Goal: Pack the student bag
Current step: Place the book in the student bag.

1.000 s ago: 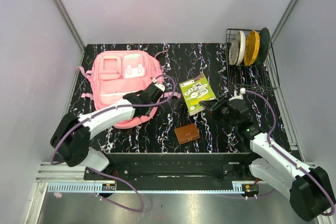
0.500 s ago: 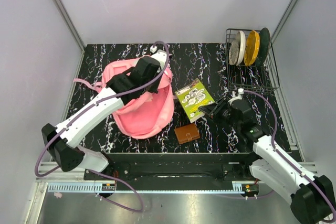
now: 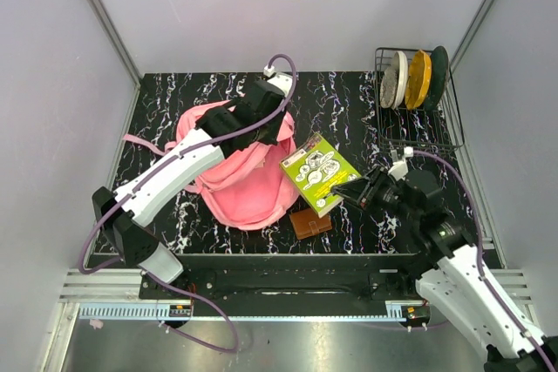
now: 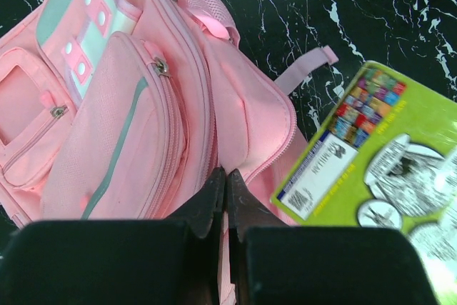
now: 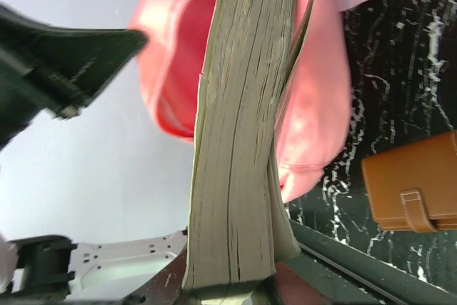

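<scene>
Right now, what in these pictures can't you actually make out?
- Inside of the bag: the right wrist view looks only partly in; in the top view the left arm lies over its top.
- Tips of the right pincer: right wrist view, hidden behind the book.
- The wallet: right wrist view, cut off by the right edge.
- Small print on the book: left wrist view, blurred, and cut off at the edge.

The student bag (image 3: 248,191) hoisted up; book (image 3: 318,173) lifted (nearer it).

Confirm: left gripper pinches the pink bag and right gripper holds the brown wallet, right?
Not quite: the right gripper holds the green book; the wallet lies on the table, as the top view shows. The left gripper does pinch the bag.
</scene>
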### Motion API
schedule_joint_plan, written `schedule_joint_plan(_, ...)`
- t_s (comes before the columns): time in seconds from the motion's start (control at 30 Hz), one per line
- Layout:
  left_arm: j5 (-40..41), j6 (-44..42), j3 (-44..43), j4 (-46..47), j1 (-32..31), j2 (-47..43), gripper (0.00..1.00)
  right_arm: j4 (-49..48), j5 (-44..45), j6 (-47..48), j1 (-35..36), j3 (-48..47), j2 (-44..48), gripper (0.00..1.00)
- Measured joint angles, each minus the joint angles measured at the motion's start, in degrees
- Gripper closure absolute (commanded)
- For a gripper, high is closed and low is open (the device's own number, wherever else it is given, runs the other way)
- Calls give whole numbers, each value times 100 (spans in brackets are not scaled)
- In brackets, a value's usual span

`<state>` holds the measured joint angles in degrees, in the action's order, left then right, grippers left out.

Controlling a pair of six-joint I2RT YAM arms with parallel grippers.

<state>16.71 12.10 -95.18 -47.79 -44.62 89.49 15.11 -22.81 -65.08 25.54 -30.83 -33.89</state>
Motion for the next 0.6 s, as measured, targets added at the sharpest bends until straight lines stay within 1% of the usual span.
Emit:
schedule_joint_plan(0.1, 4, 31, -15, 4, -4, 42, 100, 234, -105, 13, 2, -160, 278, 100)
schedule_joint_plan(0.23, 4, 59, -133, -11, -4, 74, 100, 96, -330, -151, 2, -133, 195, 100)
schedule_joint_plan(0.37, 7, 85, -358, -66, -4, 136, 100, -503, -448, -450, 2, 166, -282, 100)
schedule_joint_plan(0.5, 0, 149, -564, -74, -26, 197, 100, -1104, -507, -704, 2, 221, -990, 100)
schedule_joint_plan(0.6, -2, 173, -658, -83, -57, 249, 100, -1554, -535, -807, 26, 219, -1318, 100)
